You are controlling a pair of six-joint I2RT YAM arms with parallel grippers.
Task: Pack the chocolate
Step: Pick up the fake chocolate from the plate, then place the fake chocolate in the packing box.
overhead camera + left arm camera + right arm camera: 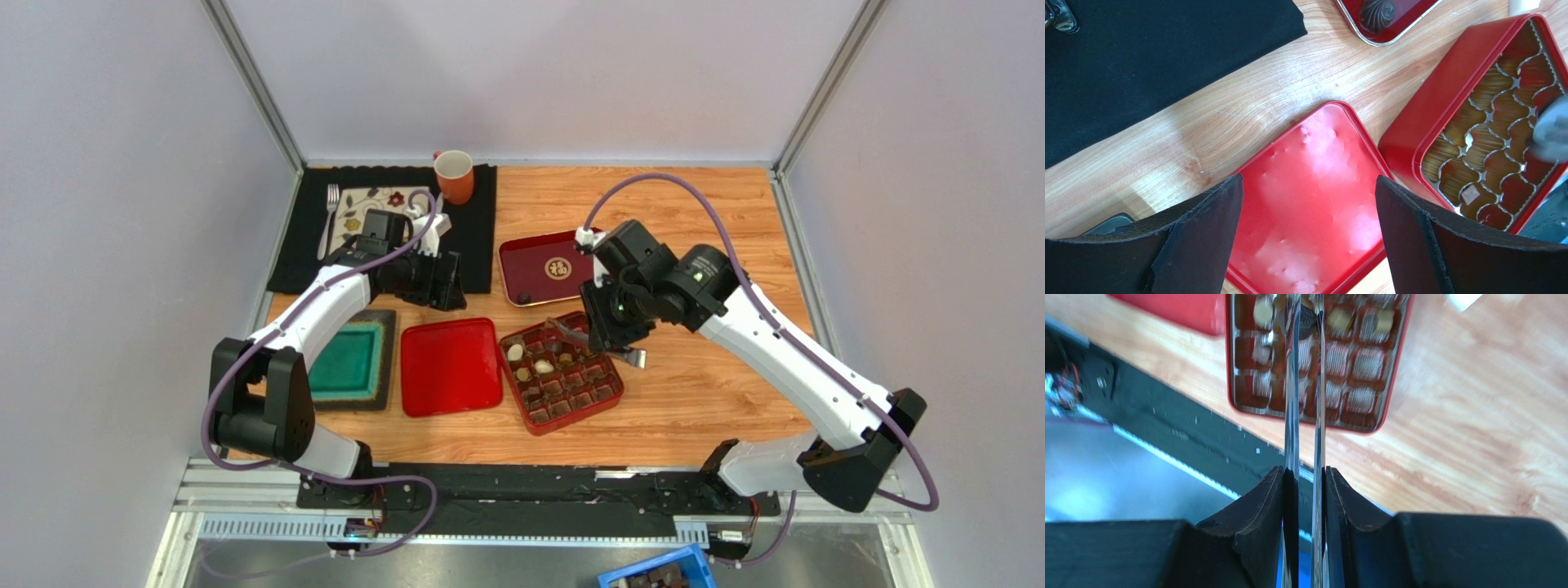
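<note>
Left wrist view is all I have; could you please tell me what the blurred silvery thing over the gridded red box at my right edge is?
Observer: It is the tip of the metal tongs. The right gripper holds them, its fingers shut on the two blades.
Operator: Thank you. Are the tongs carrying anything?
Observer: In the right wrist view their tips sit at a dark round chocolate in the far row of the red box. I cannot tell whether it is clamped.
Operator: Are any light pieces packed yet?
Observer: Yes, cream pieces lie in compartments of that same far row, on both sides of the tongs.
</note>
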